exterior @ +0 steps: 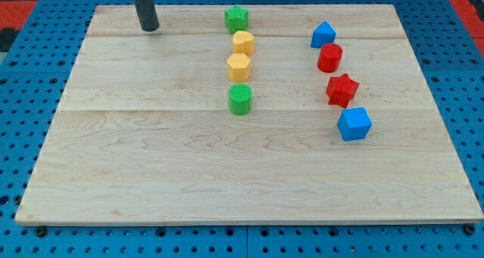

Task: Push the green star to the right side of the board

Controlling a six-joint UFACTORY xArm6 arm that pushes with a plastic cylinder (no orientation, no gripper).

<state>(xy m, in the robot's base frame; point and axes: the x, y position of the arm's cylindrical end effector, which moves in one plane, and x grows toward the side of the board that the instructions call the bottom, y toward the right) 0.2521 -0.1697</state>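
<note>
Green star (pixel 236 17): top centre of surface, well to view's right of my tip (pixel 150 29); no pincer fitted, nothing held.

Lab bench: blue pegboard (pixel 454 76), wooden board (pixel 227 167)

green star (pixel 236 17), two yellow blocks (pixel 243 42), red star (pixel 342 89), blue cube (pixel 354 124), pale wood-grain board (pixel 189 175)

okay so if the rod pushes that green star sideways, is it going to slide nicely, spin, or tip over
The green star looks squat and flat-bottomed, so it probably slides rather than tips. Its points may make it spin if my tip, now well off to the view's left, meets one off-centre. The wooden board looks smooth, so it should move easily.
</note>
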